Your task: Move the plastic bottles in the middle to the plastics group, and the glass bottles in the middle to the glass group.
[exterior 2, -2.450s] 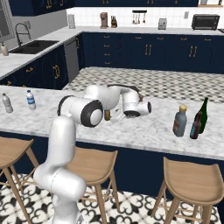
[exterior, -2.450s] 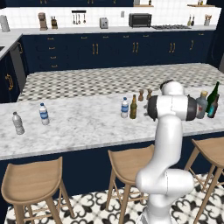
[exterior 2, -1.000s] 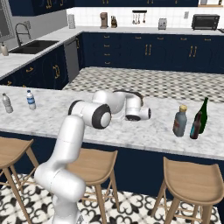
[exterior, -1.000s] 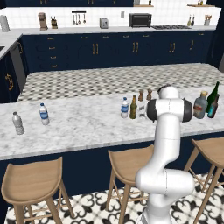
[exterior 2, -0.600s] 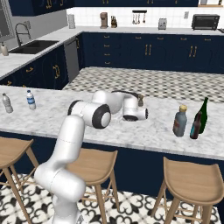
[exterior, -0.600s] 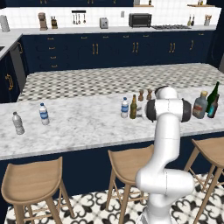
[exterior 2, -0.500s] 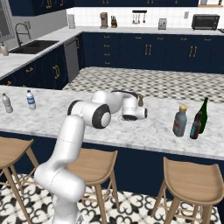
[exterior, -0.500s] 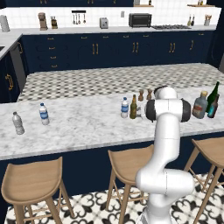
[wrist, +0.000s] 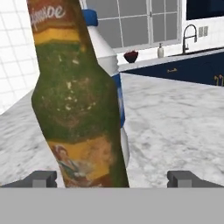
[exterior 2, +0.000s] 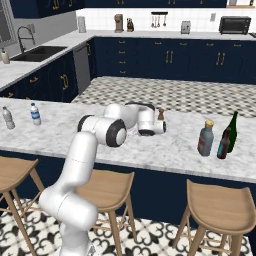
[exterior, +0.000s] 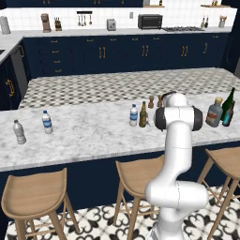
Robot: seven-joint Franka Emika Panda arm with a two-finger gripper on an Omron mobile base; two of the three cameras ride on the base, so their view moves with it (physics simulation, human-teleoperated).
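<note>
The white arm's two-finger gripper (wrist: 111, 178) is spread wide, its 2 dark fingertips (wrist: 41, 178) standing on either side of the slim olive-brown long-necked glass bottle (wrist: 76, 96), which stands upright between them on the white marble island counter (exterior: 89, 129) without visible contact. Just behind it stands the small clear plastic water bottle with a blue label band (wrist: 111, 83). From the left base view both stand mid-counter, the squat grey-blue glass bottle with a tan cap (exterior: 214, 112) beside the tall dark green wine bottle (exterior: 228, 104) at the right end, and 2 small clear plastic bottles (exterior: 46, 122) at the left end.
</note>
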